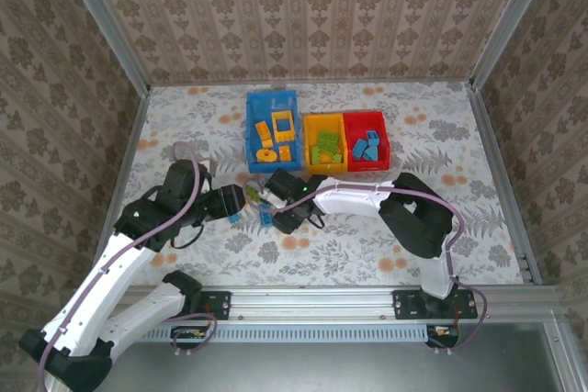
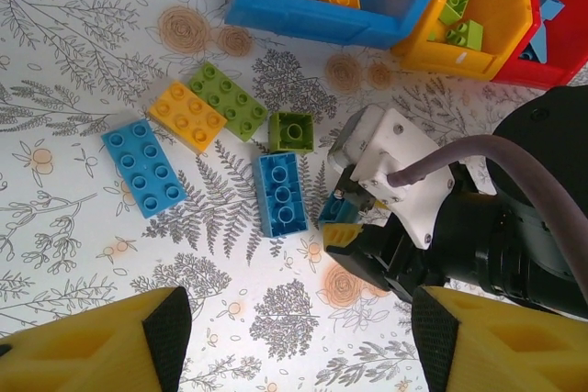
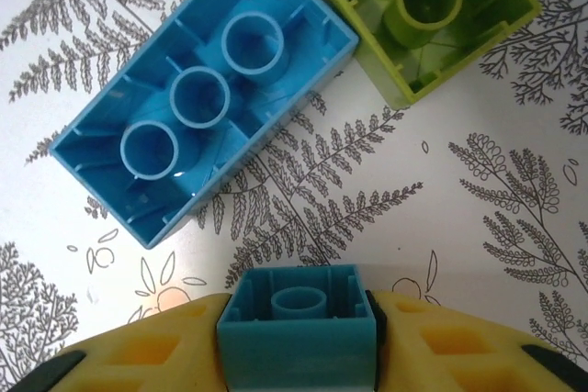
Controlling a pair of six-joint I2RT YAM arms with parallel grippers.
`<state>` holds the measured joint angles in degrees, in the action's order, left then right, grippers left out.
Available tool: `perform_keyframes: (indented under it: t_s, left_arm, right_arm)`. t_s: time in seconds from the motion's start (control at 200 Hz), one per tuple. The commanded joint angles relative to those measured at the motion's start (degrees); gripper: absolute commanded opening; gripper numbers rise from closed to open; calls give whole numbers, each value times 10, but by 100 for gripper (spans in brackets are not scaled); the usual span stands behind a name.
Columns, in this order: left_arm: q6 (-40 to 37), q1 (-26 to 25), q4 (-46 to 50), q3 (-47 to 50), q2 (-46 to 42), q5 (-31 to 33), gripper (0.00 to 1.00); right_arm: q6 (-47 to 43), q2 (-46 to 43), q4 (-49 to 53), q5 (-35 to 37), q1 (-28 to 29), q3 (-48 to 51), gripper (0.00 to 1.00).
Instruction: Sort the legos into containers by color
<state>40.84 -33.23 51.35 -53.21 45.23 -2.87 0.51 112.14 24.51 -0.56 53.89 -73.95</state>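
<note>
The cloth (image 1: pixel 441 218) is white with grey ferns and orange blossoms. The walls (image 1: pixel 303 6) are beige damask. At twelve o'clock stand a blue bin (image 1: pixel 249 130), a yellow bin (image 1: pixel 326 170) and a red bin (image 1: pixel 366 115). Loose are a blue brick (image 2: pixel 142 167), a yellow brick (image 2: pixel 186 115) and a green brick (image 2: pixel 228 100). The right gripper (image 3: pixel 299 355) is yellow, the small brick (image 3: pixel 299 319) in it teal-blue.

- L arm: bent, reaching inward; left gripper (image 2: pixel 299 341) jaws wide apart.
- R arm: stretched across to L; right gripper (image 1: pixel 267 213) pointing down, clamped on small blue brick (image 3: pixel 299 319).

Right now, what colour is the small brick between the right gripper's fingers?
Blue. The small brick shows best in the right wrist view.
</note>
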Motion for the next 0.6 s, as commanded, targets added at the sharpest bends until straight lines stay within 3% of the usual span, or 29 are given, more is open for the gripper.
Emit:
perform_keyframes:
  t_s: [0.0, 0.16, 0.275, 0.455, 0.595]
  left_arm:
    - [8, 0, -10, 6, -10, -22, 69]
    - [6, 0, -49, 1, 10, -42, 69]
    - [-9, -1, -93, -24, 45, -77, 69]
    - [-42, -22, -152, -109, 145, -100, 69]
    - [-74, -52, -187, -189, 243, -104, 69]
  right_arm:
    - [5, 0, 13, 8, -1, -4, 33]
    - [19, -65, 10, 33, -11, 12, 27]
    - [51, -165, 19, 51, -55, 43, 27]
    - [103, -310, 15, 54, -204, 100, 27]
    - [147, -296, -21, 15, -324, 91, 27]
